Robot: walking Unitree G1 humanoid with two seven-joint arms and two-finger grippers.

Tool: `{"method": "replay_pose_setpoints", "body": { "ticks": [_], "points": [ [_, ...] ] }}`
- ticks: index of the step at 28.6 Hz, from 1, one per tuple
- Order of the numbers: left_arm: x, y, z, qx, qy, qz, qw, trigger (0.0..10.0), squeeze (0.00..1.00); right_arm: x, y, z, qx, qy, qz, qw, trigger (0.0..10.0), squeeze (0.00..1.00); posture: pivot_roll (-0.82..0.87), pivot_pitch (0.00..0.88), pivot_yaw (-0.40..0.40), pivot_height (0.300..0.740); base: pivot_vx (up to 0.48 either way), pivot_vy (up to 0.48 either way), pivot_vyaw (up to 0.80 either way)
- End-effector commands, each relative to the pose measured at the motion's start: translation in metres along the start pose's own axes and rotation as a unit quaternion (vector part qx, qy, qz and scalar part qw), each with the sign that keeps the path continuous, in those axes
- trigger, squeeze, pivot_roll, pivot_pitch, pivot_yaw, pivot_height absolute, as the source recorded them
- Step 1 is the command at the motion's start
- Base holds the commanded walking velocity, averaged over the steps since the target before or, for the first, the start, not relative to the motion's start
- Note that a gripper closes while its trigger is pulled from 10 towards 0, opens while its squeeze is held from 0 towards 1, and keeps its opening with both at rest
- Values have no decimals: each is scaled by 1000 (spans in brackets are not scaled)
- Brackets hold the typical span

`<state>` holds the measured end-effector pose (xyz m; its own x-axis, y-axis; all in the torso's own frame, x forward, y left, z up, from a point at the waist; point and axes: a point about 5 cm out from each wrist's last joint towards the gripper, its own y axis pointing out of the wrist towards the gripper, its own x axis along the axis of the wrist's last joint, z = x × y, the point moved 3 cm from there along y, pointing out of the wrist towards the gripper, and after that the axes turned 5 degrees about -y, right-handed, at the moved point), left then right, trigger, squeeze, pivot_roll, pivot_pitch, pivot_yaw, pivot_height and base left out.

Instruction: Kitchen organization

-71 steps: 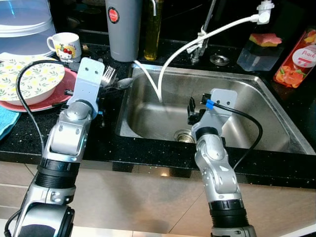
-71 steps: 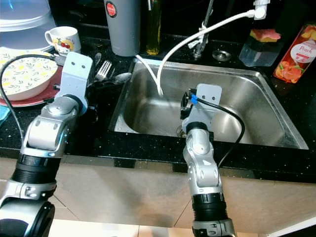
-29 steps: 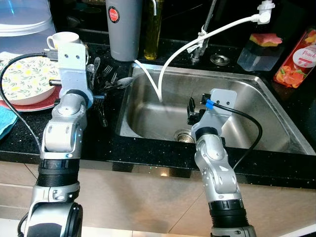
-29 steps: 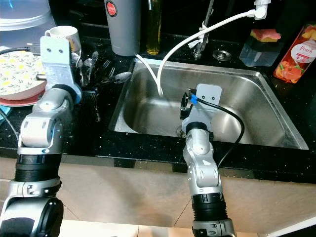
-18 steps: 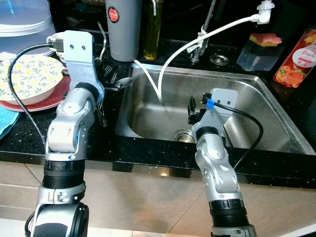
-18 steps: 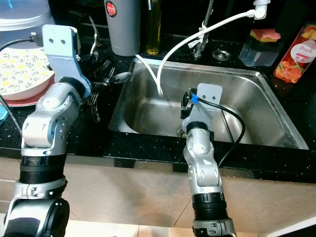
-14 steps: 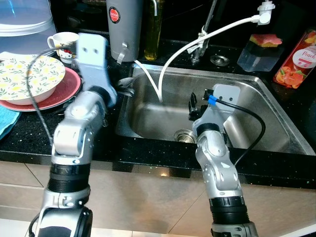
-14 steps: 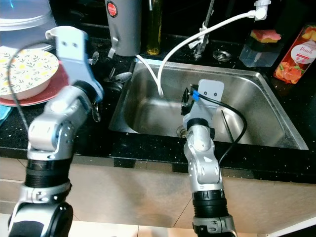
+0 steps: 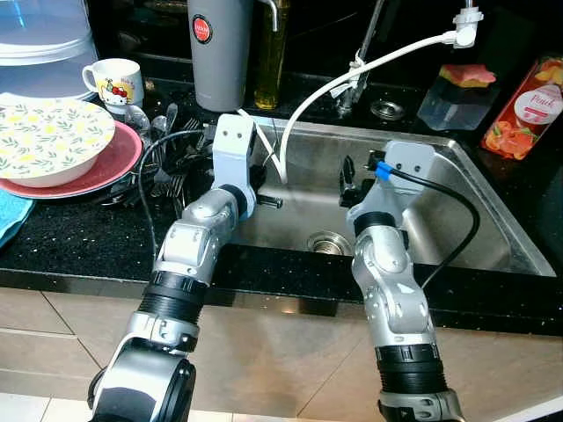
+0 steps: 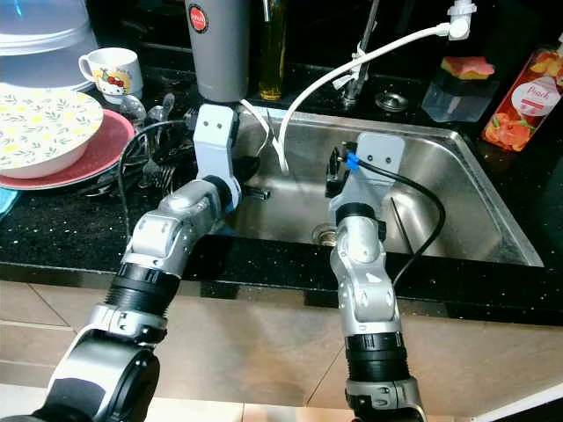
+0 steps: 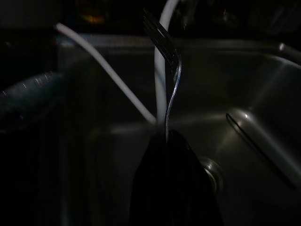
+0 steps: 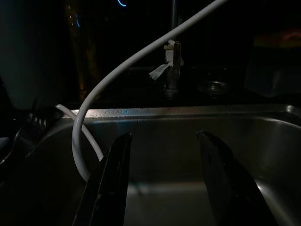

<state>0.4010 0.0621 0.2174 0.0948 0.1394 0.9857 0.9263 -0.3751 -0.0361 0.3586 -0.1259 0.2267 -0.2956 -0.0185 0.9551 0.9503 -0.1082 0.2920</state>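
1. The fork (image 11: 170, 70) is thin, shiny metal. It looks light and stiff, and likely slippery, so a pinch low on the handle is best.
2. The left gripper (image 11: 167, 141) has its two black fingers squeezed tight on the bottom of the handle. The prongs point up and away.
3. The fork is held over the left side of the steel sink (image 9: 466, 237), close to the white hose (image 9: 330, 88).
4. The right gripper (image 12: 162, 181) hangs over the middle of the sink with its fingers apart and nothing between them.
5. More cutlery (image 9: 167, 163) lies on the black counter, beside the red plate (image 9: 110, 167).
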Motion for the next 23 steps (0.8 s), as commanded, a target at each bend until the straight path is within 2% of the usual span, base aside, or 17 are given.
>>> {"method": "replay_pose_setpoints", "body": {
  "ticks": [1, 5, 10, 11, 16, 22, 23],
  "points": [
    [5, 0, -8, -6, -2, -25, 1000, 10000, 12, 2, 0, -5, -8, 4, -5, 1000, 10000, 0, 206, 1, -71, 740, 0, 0, 0],
    [5, -3, -10, -7, 3, -43, 999, 10000, 43, 2, -1, -3, -6, 6, -4, 1000, 10000, 0, 208, 9, -72, 740, 0, 0, 0],
    [-4, -6, -14, -14, 5, -35, 999, 10000, 35, 3, -1, -2, -4, 8, -5, 1000, 10000, 0, 210, 15, -73, 740, 0, 0, 0],
    [-19, -7, -16, -18, 0, -7, 1000, 10000, 35, 3, -1, -1, -2, 10, -7, 1000, 10000, 0, 204, 24, -72, 740, 0, 0, 0],
    [-37, -7, -19, -24, -5, 42, 999, 10000, 39, 5, -1, 2, 5, 11, -8, 1000, 10000, 0, 202, 32, -71, 740, 0, 0, 0],
    [-34, -2, -19, -41, 9, 55, 998, 10000, 24, 3, -1, 1, 3, 6, -1, 1000, 10000, 0, 200, 36, -72, 740, 0, 0, 0],
    [-23, 3, -13, -32, 18, 49, 998, 10000, 27, -2, 1, -4, -9, -2, 18, 1000, 10000, 0, 198, 37, -71, 740, 0, 0, 0]
  ]
}}
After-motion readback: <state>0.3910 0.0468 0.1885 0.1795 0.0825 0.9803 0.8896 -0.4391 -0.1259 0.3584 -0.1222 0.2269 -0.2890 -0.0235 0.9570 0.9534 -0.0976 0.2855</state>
